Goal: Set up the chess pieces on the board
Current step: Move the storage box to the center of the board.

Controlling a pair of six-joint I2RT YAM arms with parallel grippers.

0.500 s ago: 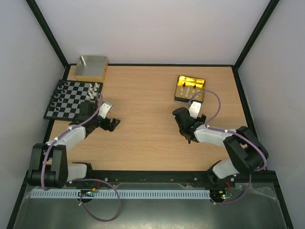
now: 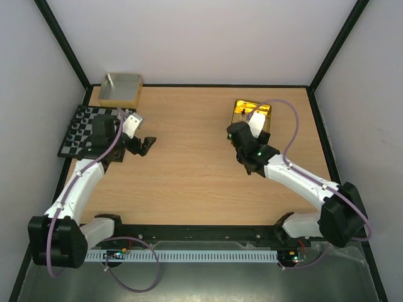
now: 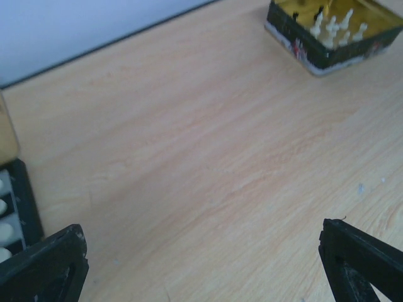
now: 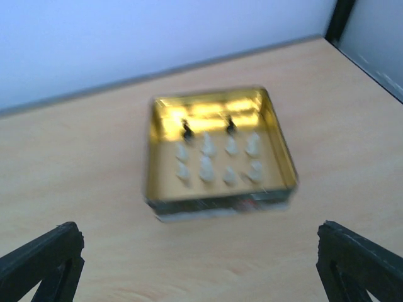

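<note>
1. Both arms are stretched out further from their bases than half a second ago: the left gripper [image 2: 142, 144] is now carried up beside the right edge of the board [image 2: 77, 131], and the right gripper [image 2: 238, 133] is brought in closer to the gold tin [image 2: 245, 108]
2. Left jaws are held wide apart with nothing gripped, and only bare table [image 3: 208, 157] is seen in the gap from the left wrist view
3. Right jaws are spread just as wide, also on nothing; the tin is framed pretty much dead centre between them in the right wrist view, though it's a bit blurred
4. The board is laid flat at the far left corner of the table and is partly covered by the left arm when seen from above
5. Some chess pieces [image 2: 70, 135] are already stood on it: black ones down the left side, and a few cream ones are caught at its right edge by the left wrist view
6. More pieces are kept inside the tin: two rows of cream ones, with two black ones behind them
7. A grey box [image 2: 119, 88] with a tan rim is parked just behind the board
</note>
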